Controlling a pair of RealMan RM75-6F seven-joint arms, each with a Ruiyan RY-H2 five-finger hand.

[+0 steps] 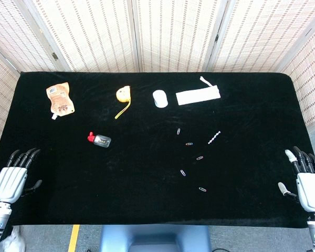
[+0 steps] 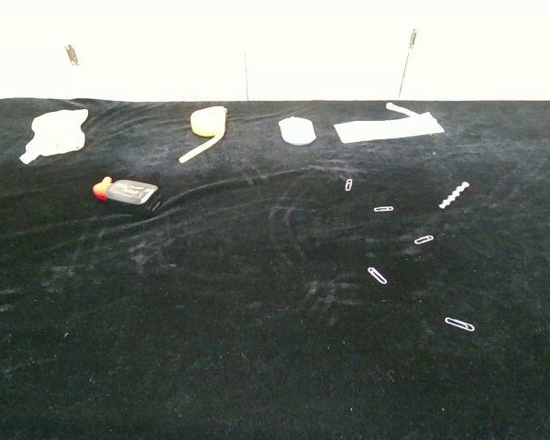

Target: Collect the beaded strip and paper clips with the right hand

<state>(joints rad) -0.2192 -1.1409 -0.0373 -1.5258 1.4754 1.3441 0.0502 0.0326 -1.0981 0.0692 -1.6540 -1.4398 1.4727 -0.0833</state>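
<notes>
5 paper clips [image 1: 189, 144], 1 beaded strip [image 1: 214, 137], 1 pouch [image 1: 59, 99], 1 small bottle [image 1: 99, 139]

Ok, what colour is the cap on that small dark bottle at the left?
Red. The bottle's cap shows best in the head view.

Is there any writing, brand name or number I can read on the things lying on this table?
None can be read.
Orange pouch: has printing, too small and blurred to read.
Small bottle with a red cap: pale label, blurred.
White packet: no text shows.
</notes>
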